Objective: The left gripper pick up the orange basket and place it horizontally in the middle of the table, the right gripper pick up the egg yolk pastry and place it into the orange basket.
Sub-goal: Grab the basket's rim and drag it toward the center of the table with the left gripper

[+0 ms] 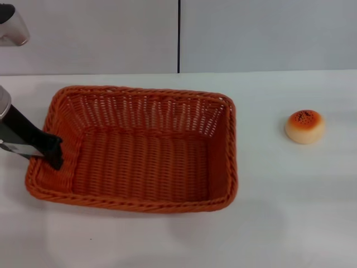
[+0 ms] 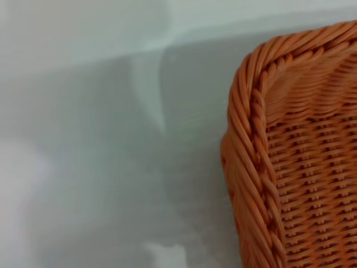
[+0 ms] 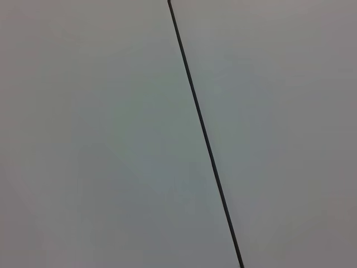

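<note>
In the right wrist view we see only a plain pale grey surface (image 3: 100,139) filling the picture, with a faint greenish tint toward its middle. One thin dark seam (image 3: 205,134) crosses it from edge to edge at a slight slant, splitting it into a wider panel and a narrower panel (image 3: 295,111). We can tell that this surface is wall, not table.

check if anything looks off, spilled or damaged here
Nothing stands out. The orange basket sits flat and intact with the left claw at its left rim, and the egg yolk pastry rests upright on the table, apart from the basket.
</note>
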`<state>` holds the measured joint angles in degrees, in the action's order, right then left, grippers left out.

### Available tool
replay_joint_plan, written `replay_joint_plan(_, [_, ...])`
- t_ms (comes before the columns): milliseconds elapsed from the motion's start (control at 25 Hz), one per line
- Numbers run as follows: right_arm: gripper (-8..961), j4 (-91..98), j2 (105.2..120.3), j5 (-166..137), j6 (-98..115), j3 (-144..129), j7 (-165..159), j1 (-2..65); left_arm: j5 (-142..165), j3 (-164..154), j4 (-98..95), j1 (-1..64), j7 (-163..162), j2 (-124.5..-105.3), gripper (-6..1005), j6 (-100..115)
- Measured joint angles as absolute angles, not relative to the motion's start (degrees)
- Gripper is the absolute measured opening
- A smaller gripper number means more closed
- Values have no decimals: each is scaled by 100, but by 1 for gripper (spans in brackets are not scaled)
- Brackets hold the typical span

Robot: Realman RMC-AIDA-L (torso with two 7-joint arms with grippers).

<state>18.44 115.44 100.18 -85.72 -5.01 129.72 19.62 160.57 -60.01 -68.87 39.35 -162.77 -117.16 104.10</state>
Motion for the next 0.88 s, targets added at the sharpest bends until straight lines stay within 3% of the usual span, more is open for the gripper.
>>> replay_joint_plan(880, [692,1854,11584,10049,-8537,-501,12975,2029,15911,-6179,-6980,3901,-16277,-11817,125,10556])
